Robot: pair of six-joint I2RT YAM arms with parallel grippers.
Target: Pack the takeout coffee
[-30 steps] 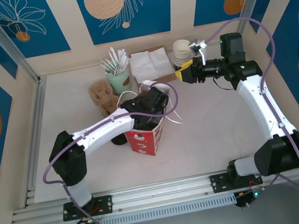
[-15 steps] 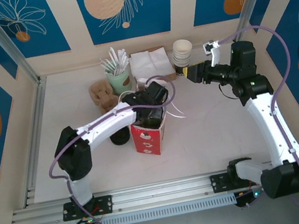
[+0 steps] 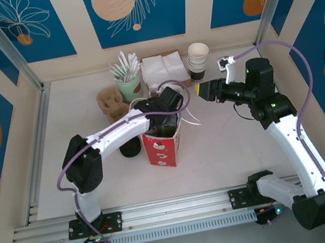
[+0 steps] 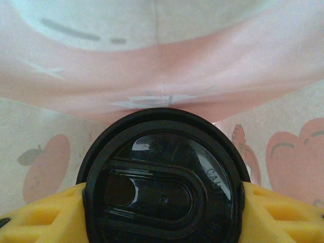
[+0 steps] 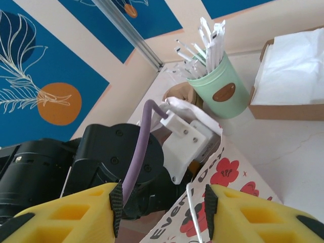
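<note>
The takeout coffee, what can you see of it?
The takeout coffee shows its round black plastic lid, with a raised oval sip panel and embossed lettering. It faces the left wrist camera, pinched on both sides by the yellow left fingers, inside the paper bag, whose printed walls surround it. The cup underneath is hidden.

My left gripper (image 4: 162, 223) sits inside the mouth of the tall red paper bag (image 3: 162, 149), with the small paper coffee cup with a round black plastic lid (image 4: 162, 192) between its fingers. Just ahead of my right gripper (image 5: 161, 217) stands that bag. Beyond it is the mint-green paper cup of white sticks (image 5: 218, 88), and the brown cardboard box of white napkins (image 5: 293, 76) sits to that cup's right.
</note>
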